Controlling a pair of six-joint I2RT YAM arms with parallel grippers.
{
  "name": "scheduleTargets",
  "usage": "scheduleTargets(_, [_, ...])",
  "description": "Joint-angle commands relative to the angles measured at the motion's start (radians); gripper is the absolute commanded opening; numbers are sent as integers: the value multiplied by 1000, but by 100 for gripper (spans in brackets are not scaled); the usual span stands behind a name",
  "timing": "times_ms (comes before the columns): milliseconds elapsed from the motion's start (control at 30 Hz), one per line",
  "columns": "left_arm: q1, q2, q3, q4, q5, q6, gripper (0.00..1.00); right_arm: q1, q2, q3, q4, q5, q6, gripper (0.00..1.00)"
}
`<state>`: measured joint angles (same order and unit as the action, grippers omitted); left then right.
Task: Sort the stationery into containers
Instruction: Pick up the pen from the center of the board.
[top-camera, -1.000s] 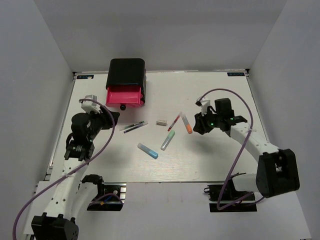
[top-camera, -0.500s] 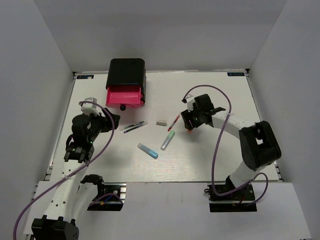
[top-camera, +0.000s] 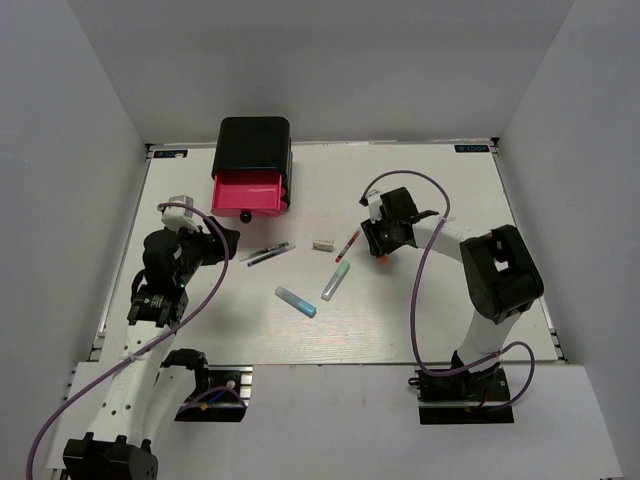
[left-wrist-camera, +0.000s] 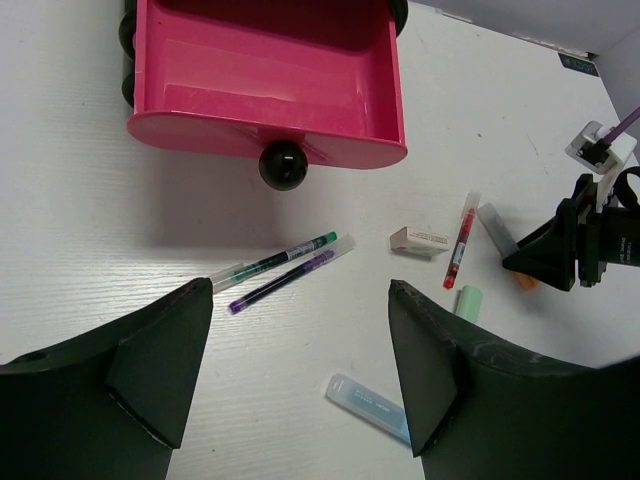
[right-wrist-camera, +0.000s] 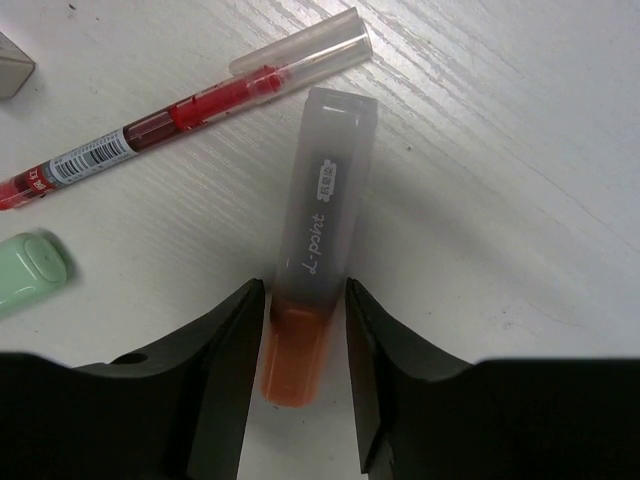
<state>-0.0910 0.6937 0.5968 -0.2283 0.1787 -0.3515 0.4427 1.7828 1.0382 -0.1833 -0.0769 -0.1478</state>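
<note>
The black cabinet (top-camera: 255, 145) stands at the back left with its bottom pink drawer (top-camera: 248, 192) pulled open and empty (left-wrist-camera: 265, 85). My right gripper (right-wrist-camera: 303, 290) is open, low on the table, its jaws closely straddling the orange-ended marker (right-wrist-camera: 315, 230), which lies flat (top-camera: 378, 257). The red-white pen (right-wrist-camera: 190, 110) and the green marker (right-wrist-camera: 30, 268) lie beside it. My left gripper (left-wrist-camera: 298, 290) is open and empty, above two thin dark pens (left-wrist-camera: 285, 265). The eraser (left-wrist-camera: 420, 239) and the blue marker (left-wrist-camera: 370, 403) lie on the table.
The stationery is scattered across the middle of the white table (top-camera: 450, 310). The drawer's black knob (left-wrist-camera: 282, 164) points toward my left gripper. Grey walls enclose the table on three sides.
My right arm has swung left and come down over the orange-ended marker, the jaws now around it. My left gripper has shifted only slightly.
</note>
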Motion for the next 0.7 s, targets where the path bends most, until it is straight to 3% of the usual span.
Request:
scheduleTargets(0, [2,-14,12,-2,1,13,81,7,20,26,5,-15,-4,43])
scheduleTargets(267, [2,-23,12,-2,1,13,81,16,-29,92,-88,-32,-149,10])
scheduleTargets(467, [2,-33,12,-2,10,13,81,47,-149,291,-192,-69,-300,7])
scheduleTargets(667, [2,-42,12,-2,-13,13,81,157,-155,512,-248,-104,-530,6])
